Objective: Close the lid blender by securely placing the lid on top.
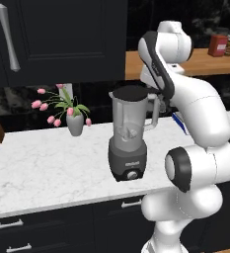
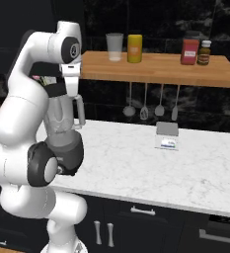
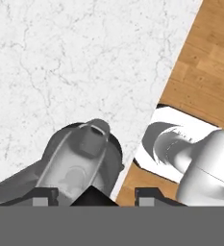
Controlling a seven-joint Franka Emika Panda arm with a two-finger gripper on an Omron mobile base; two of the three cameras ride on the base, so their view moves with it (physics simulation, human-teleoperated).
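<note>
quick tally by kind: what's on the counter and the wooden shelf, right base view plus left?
Blender with lid: 1
Flower vase: 1
Kitchen scale: 1
Clear cup: 1
Yellow canister: 1
Red container: 1
Dark jar: 1
Hanging utensils: 4
Total: 11

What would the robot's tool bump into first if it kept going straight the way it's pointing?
Probably the blender. The tool points down at the jar from above, with something dark between its tips, likely the lid, though depth is hard to judge.
</note>
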